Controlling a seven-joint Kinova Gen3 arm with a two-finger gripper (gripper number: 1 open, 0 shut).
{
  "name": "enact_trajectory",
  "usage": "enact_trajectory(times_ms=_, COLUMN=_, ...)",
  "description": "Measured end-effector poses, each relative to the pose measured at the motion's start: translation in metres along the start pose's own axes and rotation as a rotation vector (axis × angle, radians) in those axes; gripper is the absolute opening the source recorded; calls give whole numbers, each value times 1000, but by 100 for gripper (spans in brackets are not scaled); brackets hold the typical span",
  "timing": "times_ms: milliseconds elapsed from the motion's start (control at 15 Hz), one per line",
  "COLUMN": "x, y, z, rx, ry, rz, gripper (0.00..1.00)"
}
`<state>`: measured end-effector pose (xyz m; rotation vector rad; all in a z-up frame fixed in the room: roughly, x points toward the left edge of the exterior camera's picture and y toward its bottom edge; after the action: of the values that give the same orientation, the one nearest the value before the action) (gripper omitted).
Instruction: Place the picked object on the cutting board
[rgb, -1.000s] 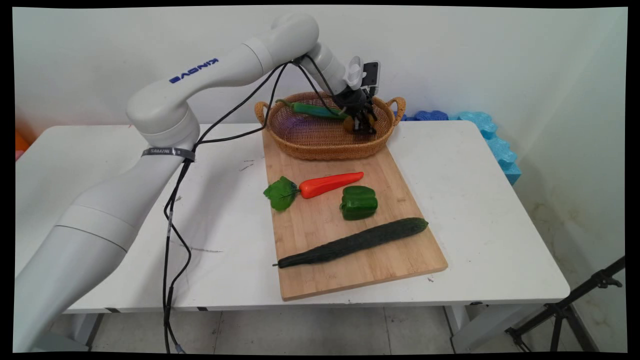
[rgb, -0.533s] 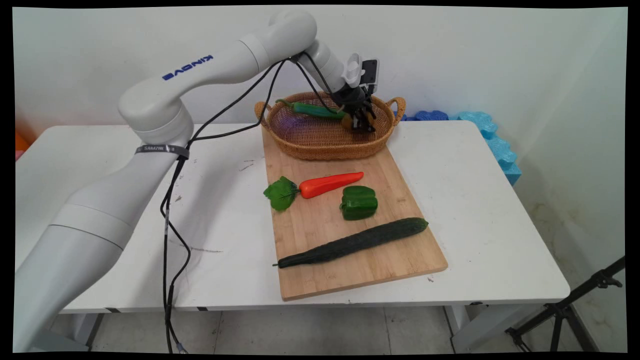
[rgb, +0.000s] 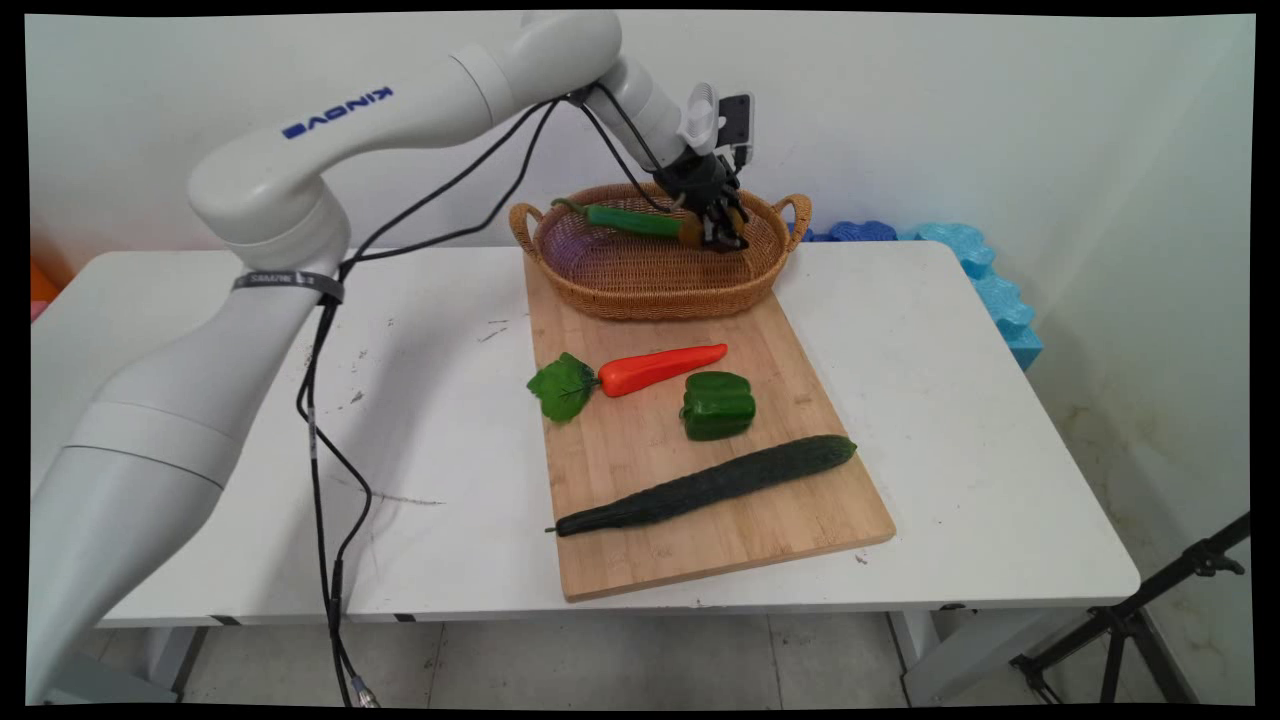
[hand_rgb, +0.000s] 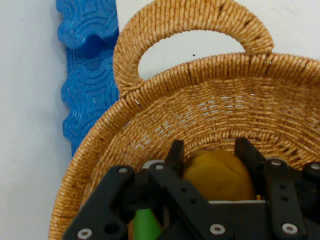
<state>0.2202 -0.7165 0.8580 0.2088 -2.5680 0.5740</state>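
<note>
My gripper (rgb: 722, 236) hangs inside the right end of a woven basket (rgb: 650, 300), shut on a yellow-brown, potato-like lump (rgb: 692, 230). In the hand view the lump (hand_rgb: 217, 175) sits between the two black fingers (hand_rgb: 175, 152), with the basket's wall (hand_rgb: 200, 105) and one handle behind it. A long green chili pepper (rgb: 625, 218) lies across the back of the basket, its tip close to the gripper on the left. A bit of that pepper (hand_rgb: 145, 225) shows at the bottom of the hand view.
The basket stands on the far end of a bamboo board (rgb: 700, 550). Nearer on the board lie an orange carrot (rgb: 660, 368) with a green leaf (rgb: 562, 388), a green bell pepper (rgb: 718, 405) and a dark cucumber (rgb: 710, 485). Blue foam pieces (rgb: 990, 280) line the back right.
The gripper has risen a little inside the basket, and the yellow-brown lump has come up with it. The vegetables on the board have not moved.
</note>
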Motion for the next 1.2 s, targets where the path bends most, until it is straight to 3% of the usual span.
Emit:
enact_trajectory(times_ms=533, x=21, y=20, z=-47, rx=27, ry=1, rz=-83, gripper=0)
enact_trajectory(times_ms=1200, x=35, y=79, z=-120, rx=1, ry=0, rz=-204, gripper=0)
